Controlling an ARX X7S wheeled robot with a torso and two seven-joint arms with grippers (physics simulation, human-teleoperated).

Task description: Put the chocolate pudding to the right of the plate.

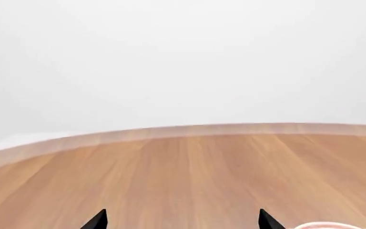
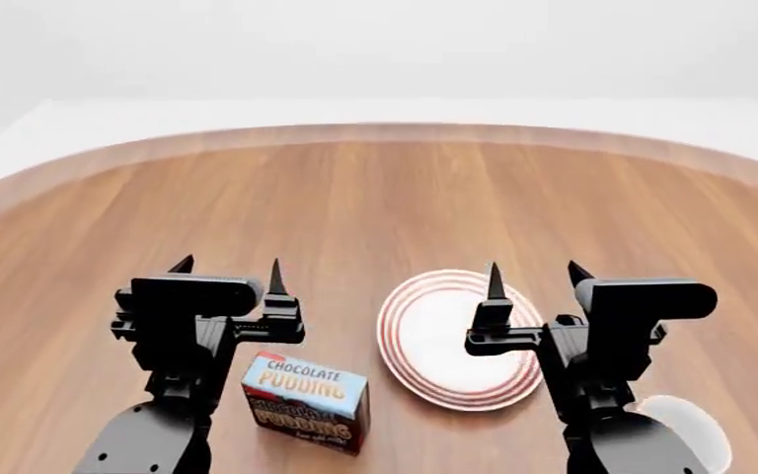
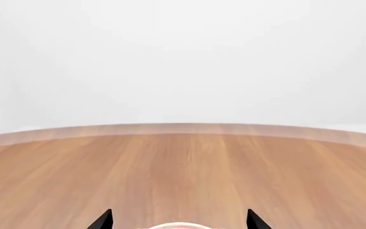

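In the left wrist view, only bare wooden worktop (image 1: 189, 176) and its curved far edge are seen ahead. Two black jaw tips of the left gripper (image 1: 181, 220) show at the frame edge, set well apart with nothing between them. A pale sliver of the plate (image 1: 326, 225) is caught in the corner.

In the head view, the chocolate pudding (image 2: 304, 402) lies on the worktop just beside the left gripper (image 2: 228, 278), on the side nearer the robot, and left of the plate (image 2: 448, 341), close to its rim but not touching. The right gripper (image 2: 533, 278) hangs above the plate's right half, jaws apart and empty. A white round object (image 2: 689, 427), partly hidden by the right arm, sits on the worktop to the plate's right, so free room there looks limited.

In the right wrist view, two jaw tips are seen spread apart over open worktop, with a strip of plate rim between them at the frame edge.

The carton is judged light and fairly stiff, though its thin walls could dent under a hard squeeze. A grip across its two longer side faces, near mid-height, is thought best.
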